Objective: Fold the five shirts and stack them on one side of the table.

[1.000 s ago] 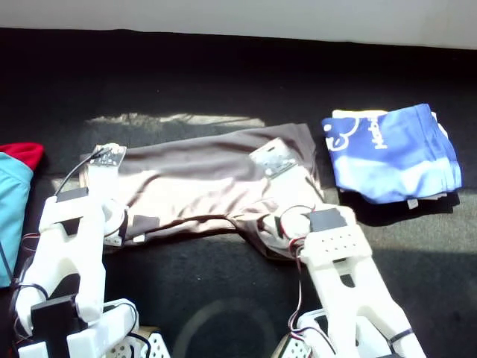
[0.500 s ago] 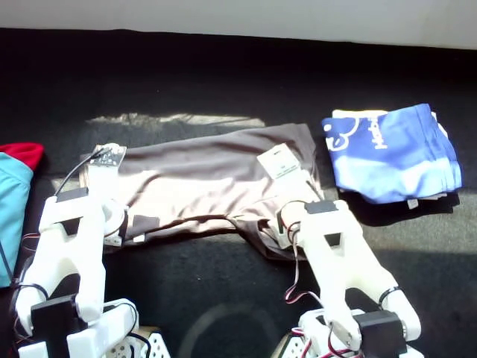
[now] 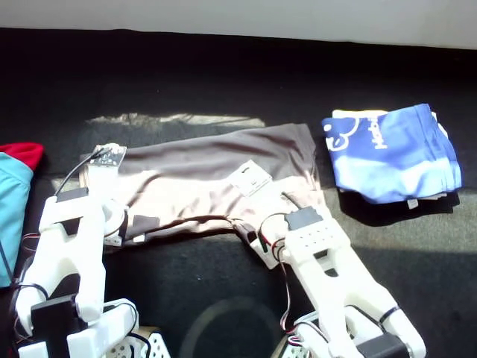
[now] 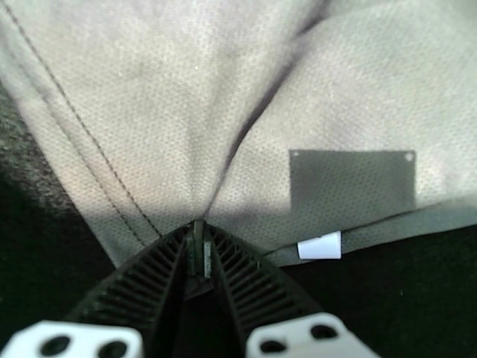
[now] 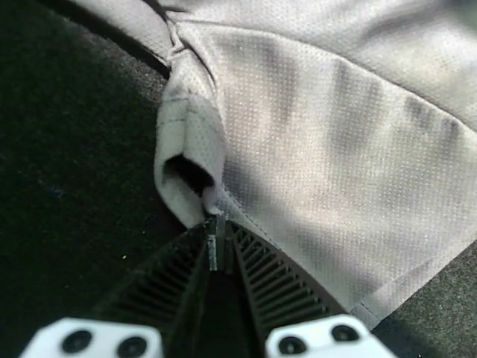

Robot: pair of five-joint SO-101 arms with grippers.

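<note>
Dark bench (image 3: 223, 74) is covered at its middle by the grey shirt (image 3: 216, 175), its near hem clamped by the left gripper (image 4: 200, 257) and the right gripper (image 5: 218, 242), the latter carried toward the near edge since a moment ago, so a fold is judged begun.

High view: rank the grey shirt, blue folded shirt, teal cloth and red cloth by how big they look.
1. grey shirt, spread out
2. blue folded shirt
3. teal cloth
4. red cloth
Teal and red are cut off by the picture's edge, so only their visible parts are ranked.
</note>
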